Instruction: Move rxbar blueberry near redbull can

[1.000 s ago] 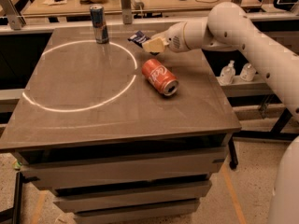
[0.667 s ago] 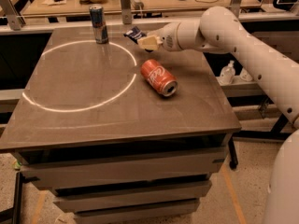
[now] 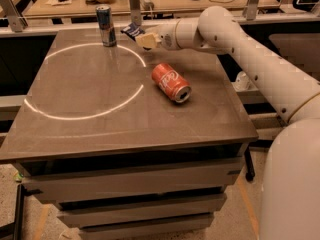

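Observation:
The rxbar blueberry [image 3: 132,30], a small dark blue crinkled wrapper, is held in my gripper [image 3: 141,37] just above the far edge of the table. The gripper's cream fingers [image 3: 146,40] are shut on the wrapper's right end. The redbull can [image 3: 105,25], slim, blue and silver, stands upright at the far left of the table, a short way left of the bar and not touching it. My white arm [image 3: 240,39] reaches in from the right.
A red soda can [image 3: 171,82] lies on its side right of the table's middle. A bright ring of light [image 3: 85,79] marks the grey table top [image 3: 125,129]. A metal post [image 3: 134,4] and a cluttered desk stand behind the table.
My gripper has moved left along the far edge with the rxbar blueberry in it, closer to the redbull can. The two cans have not moved.

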`<state>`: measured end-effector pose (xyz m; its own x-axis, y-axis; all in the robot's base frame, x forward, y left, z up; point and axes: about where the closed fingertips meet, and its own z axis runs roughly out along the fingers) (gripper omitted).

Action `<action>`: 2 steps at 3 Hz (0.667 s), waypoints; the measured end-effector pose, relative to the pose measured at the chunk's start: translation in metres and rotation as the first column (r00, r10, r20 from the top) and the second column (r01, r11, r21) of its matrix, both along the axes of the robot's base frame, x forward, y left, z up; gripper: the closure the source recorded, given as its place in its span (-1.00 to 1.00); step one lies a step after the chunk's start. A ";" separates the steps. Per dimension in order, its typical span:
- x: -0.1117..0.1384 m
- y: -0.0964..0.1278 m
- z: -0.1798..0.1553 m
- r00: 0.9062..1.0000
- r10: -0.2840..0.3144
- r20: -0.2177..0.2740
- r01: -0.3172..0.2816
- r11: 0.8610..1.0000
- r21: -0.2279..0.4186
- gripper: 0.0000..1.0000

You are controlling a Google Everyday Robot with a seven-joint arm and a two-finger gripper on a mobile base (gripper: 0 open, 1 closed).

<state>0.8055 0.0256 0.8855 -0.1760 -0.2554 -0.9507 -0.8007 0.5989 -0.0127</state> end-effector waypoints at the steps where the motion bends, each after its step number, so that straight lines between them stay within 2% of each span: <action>1: 0.014 0.021 -0.002 1.000 0.028 0.003 -0.028 1.000 -0.001 1.00; 2: 0.026 0.042 -0.005 0.998 0.060 0.003 -0.060 0.998 0.000 1.00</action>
<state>0.8317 0.0672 0.8800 -0.1570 -0.2659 -0.9511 -0.8354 0.5494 -0.0156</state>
